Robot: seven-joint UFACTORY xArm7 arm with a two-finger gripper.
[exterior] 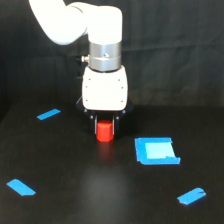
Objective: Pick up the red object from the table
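The red object [104, 132] is a small red-orange stubby block sitting between the dark fingers of my gripper [105, 129], just below the white gripper body in the middle of the exterior view. The jaws stand close on either side of it and look shut on it. Its lower edge is at or barely above the black table [75, 165]; whether it is touching the surface is not discernible. A faint reflection shows under it.
A blue square patch [156, 150] lies close to the exterior view's right of the gripper. Blue tape strips lie at the back left [48, 114], front left [21, 187] and front right [191, 196]. The white arm rises behind the gripper.
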